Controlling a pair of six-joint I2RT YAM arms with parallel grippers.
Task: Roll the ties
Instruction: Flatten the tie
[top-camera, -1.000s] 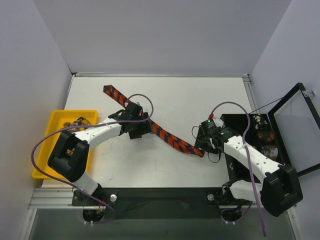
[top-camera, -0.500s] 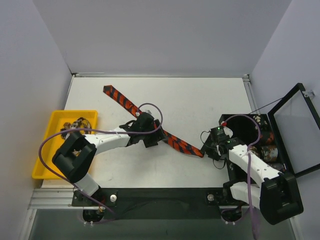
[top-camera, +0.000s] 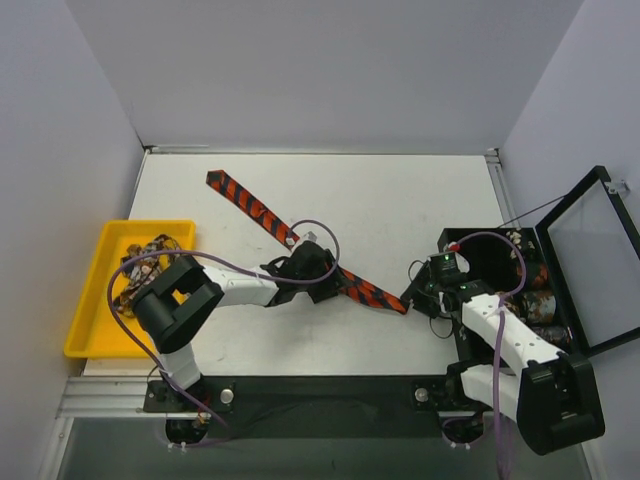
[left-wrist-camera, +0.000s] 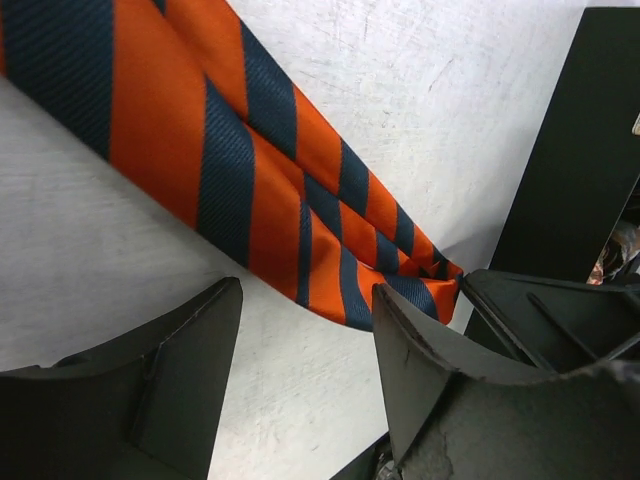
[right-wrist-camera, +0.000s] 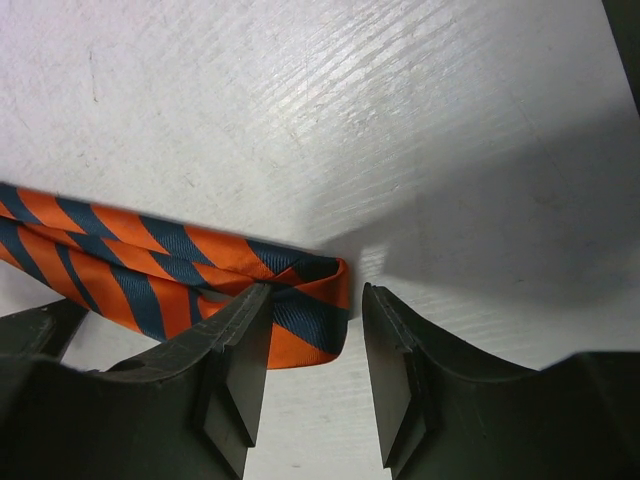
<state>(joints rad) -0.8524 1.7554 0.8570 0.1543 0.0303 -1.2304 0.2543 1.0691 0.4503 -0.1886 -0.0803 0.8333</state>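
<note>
A tie with red-orange and black stripes lies diagonally on the white table, from the far left down to its near end by my right gripper. My left gripper hovers low over its lower half. In the left wrist view the jaws stand open, with the doubled tie just ahead of the tips. My right gripper is at the tie's folded near end. That fold lies between its open jaws, against the left finger and apart from the right one.
A yellow tray at the left edge holds patterned ties. To the right of my right arm stands a black box with rolled ties inside and its lid swung open. Purple cables loop over both arms.
My left gripper has slid right and nearer along the tie, toward the right gripper. The right gripper has shifted slightly right at the tie's end. Both jaws have narrowed.
</note>
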